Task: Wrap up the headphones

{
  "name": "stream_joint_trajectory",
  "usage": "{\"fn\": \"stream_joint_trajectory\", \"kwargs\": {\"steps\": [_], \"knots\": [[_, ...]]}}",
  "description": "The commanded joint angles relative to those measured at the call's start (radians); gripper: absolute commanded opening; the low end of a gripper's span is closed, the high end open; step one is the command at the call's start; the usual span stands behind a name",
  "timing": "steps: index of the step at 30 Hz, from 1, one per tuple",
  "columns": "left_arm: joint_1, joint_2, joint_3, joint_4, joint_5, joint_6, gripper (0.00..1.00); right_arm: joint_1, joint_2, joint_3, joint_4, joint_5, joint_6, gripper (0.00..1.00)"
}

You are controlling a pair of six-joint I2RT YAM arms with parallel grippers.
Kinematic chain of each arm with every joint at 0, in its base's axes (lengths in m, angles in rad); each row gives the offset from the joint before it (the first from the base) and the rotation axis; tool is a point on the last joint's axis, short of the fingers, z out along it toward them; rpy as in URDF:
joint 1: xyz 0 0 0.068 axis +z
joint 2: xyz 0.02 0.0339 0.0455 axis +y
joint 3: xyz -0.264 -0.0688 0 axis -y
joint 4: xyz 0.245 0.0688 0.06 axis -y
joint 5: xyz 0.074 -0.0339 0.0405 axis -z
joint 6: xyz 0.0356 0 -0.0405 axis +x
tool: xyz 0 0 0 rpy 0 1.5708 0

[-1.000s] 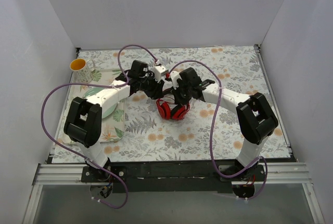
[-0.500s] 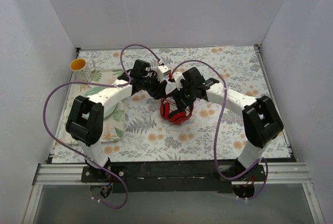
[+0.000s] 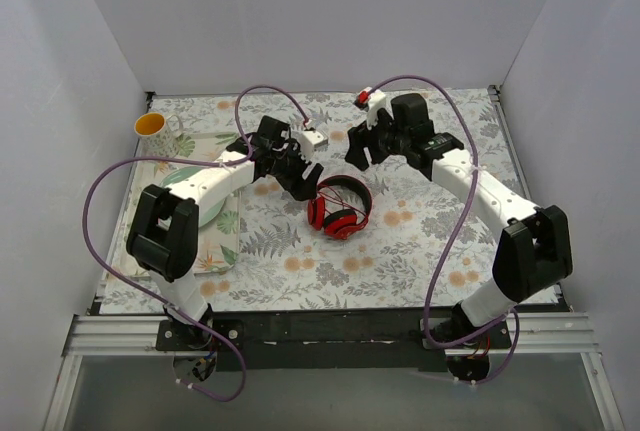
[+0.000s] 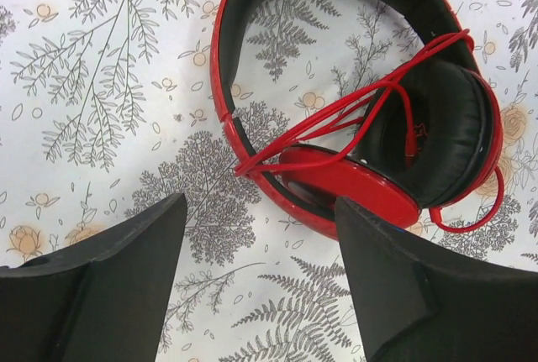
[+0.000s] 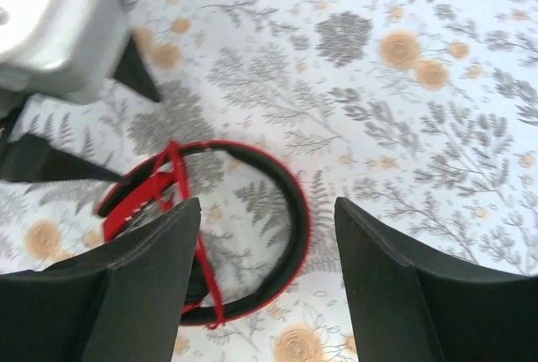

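Note:
The red headphones point(image 3: 340, 209) lie flat on the floral cloth at mid-table, free of both grippers, black pads up. In the left wrist view the headphones point(image 4: 353, 186) have their thin red cable point(image 4: 353, 108) strung in several strands across the band and ear cup. My left gripper point(image 3: 301, 178) point(image 4: 261, 207) hangs open just left of them, only cloth between its fingers. My right gripper point(image 3: 358, 151) point(image 5: 267, 207) is open too, raised above and behind the headband point(image 5: 298, 211), holding nothing.
A yellow mug point(image 3: 152, 128) stands at the far left corner. A pale green dish point(image 3: 214, 213) sits under the left arm. Purple robot cables point(image 3: 262, 93) loop over both arms. White walls close in the left, back and right sides.
Both grippers have opened and let the headphones go. The right arm has lifted away toward the back right. The headphones now rest on the cloth with the band spread out.

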State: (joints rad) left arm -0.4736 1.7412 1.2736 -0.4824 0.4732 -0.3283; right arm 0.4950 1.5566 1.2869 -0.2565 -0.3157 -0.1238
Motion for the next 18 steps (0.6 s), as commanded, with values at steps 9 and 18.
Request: {"fn": "stream_joint_trajectory", "kwargs": {"steps": [9, 18], "knots": [[0.039, -0.153, 0.047, -0.082, -0.126, -0.009, 0.83, -0.061, 0.232, 0.045, 0.031, 0.015, 0.047, 0.68], [0.147, -0.253, -0.022, -0.090, -0.200, 0.005, 0.85, -0.052, 0.333, 0.025, -0.021, 0.012, 0.018, 0.62]]}}
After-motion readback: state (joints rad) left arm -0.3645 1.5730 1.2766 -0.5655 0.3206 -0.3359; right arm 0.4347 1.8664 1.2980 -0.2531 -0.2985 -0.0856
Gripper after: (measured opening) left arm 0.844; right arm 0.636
